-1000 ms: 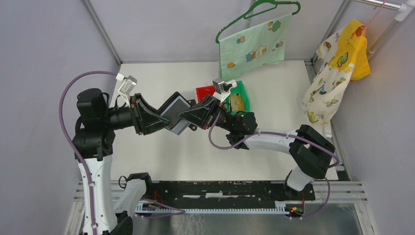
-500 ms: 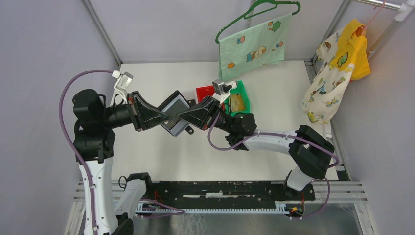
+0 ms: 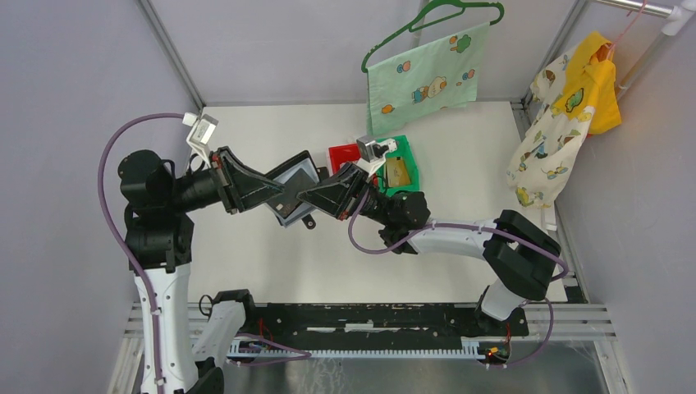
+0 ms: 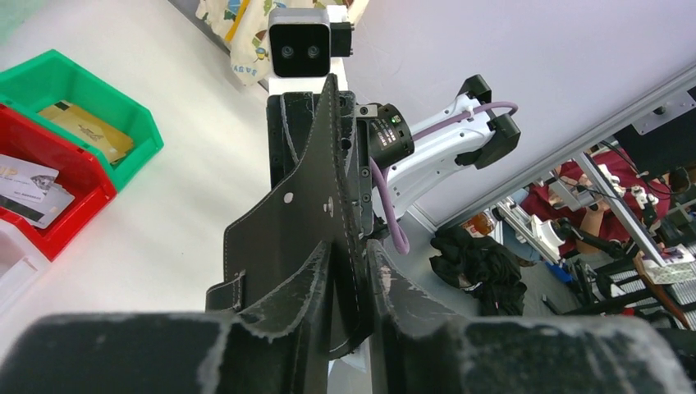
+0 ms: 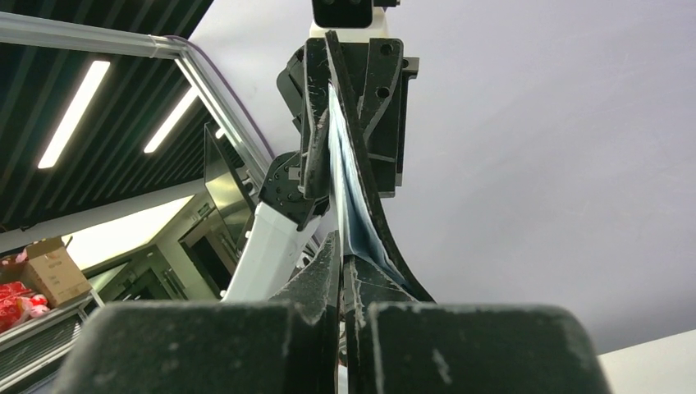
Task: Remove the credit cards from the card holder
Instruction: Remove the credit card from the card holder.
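The black card holder (image 3: 292,187) hangs open in the air above the table, its grey-blue lining facing up. My left gripper (image 3: 277,195) is closing on its left edge; in the left wrist view the black leather flap (image 4: 304,205) stands between my closing fingers (image 4: 349,275). My right gripper (image 3: 309,195) meets it from the right. In the right wrist view its fingers (image 5: 341,267) are shut on the holder's edge, with the grey-blue lining showing between them (image 5: 371,185). Cards lie in the bins.
A red bin (image 3: 343,154) holds whitish cards (image 4: 29,185). A green bin (image 3: 408,158) beside it holds a tan-gold card (image 4: 86,131). A clear bin's corner (image 4: 8,263) shows nearby. Cloths hang on a green hanger (image 3: 423,78) and on a rail at the right (image 3: 566,115).
My left arm has swung its wrist up and to the left, and the holder has shifted slightly left and turned with it. My right gripper has stayed shut, and my left has been closing.
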`<state>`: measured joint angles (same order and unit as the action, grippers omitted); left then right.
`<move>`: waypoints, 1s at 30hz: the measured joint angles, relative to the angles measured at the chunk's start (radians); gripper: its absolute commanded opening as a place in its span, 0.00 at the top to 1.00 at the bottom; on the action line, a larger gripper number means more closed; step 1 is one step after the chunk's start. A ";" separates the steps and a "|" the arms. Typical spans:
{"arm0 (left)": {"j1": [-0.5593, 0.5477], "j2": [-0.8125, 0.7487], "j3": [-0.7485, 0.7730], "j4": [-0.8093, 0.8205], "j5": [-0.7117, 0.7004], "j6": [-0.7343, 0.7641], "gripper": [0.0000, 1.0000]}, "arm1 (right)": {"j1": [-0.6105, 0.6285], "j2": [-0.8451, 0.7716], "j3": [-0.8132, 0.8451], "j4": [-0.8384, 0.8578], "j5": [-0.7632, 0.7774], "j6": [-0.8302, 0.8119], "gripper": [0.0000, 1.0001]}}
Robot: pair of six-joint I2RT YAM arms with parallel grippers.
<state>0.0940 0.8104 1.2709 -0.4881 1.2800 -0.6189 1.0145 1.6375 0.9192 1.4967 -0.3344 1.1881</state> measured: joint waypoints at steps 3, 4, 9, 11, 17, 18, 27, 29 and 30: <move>0.000 -0.006 -0.007 0.008 -0.007 -0.002 0.90 | 0.000 0.000 0.000 0.005 0.000 0.000 1.00; 0.000 -0.006 -0.008 0.010 -0.012 -0.003 0.95 | 0.000 0.000 0.000 0.007 0.000 0.000 1.00; 0.000 -0.008 -0.011 0.015 -0.023 -0.028 0.98 | 0.002 -0.002 -0.013 0.024 0.008 0.001 0.75; 0.000 -0.011 -0.014 0.023 -0.027 -0.043 0.98 | 0.002 -0.002 -0.028 0.035 0.009 0.003 0.68; 0.000 -0.027 -0.036 0.073 -0.048 -0.101 0.98 | 0.007 -0.002 -0.039 0.052 0.006 0.022 0.72; 0.000 -0.028 -0.037 0.081 -0.049 -0.108 0.98 | 0.007 0.000 -0.039 0.052 0.006 0.024 0.74; 0.000 -0.033 -0.046 0.103 -0.049 -0.134 0.98 | 0.011 0.009 -0.039 0.053 0.007 0.048 0.91; 0.000 -0.033 -0.050 0.103 -0.050 -0.134 0.98 | 0.011 0.010 -0.039 0.053 0.007 0.052 0.99; 0.000 -0.033 -0.051 0.103 -0.050 -0.135 0.98 | 0.011 0.011 -0.039 0.053 0.007 0.055 1.00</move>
<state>0.0940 0.7776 1.2194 -0.3855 1.2304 -0.7536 1.0260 1.6482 0.8803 1.5501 -0.3275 1.2434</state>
